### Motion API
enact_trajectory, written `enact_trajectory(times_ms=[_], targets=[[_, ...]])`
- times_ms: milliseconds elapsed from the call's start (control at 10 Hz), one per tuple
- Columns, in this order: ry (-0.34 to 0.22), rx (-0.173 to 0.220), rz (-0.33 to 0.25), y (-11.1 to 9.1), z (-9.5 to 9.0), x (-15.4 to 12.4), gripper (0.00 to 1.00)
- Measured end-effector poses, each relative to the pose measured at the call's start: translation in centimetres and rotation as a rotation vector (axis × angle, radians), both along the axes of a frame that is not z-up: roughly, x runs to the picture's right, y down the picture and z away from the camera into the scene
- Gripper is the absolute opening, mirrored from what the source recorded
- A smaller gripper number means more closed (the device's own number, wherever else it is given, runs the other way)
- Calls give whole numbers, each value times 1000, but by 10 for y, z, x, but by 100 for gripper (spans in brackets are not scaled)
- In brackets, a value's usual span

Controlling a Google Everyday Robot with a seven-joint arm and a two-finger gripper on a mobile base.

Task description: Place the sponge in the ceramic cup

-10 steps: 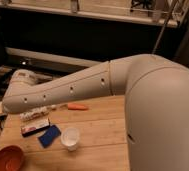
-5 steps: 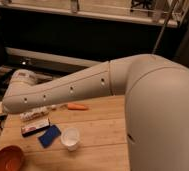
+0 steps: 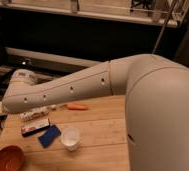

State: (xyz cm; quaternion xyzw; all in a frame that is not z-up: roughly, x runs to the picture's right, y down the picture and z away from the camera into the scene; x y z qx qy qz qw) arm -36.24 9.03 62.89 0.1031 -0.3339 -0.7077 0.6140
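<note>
The flat dark-blue rectangular sponge (image 3: 49, 136) lies on the wooden table (image 3: 103, 125), just left of the small white ceramic cup (image 3: 70, 138). The gripper (image 3: 3, 106) hangs at the table's left edge; we cannot tell its state. We judge a pinch across the sponge's narrow sides best.

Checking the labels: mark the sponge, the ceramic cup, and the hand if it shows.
sponge (image 3: 49, 135), camera view, middle of its blue top.
ceramic cup (image 3: 70, 138), camera view, its white inside.
hand, camera view: not visible, somewhere past the arm's (image 3: 63, 92) left end.
</note>
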Motion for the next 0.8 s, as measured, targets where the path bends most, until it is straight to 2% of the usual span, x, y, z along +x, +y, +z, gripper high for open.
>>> enact_trajectory(times_ms=[600, 800], targets=[[0, 0, 0, 0, 0, 0, 80], [12, -11, -2, 2, 1, 2, 80]])
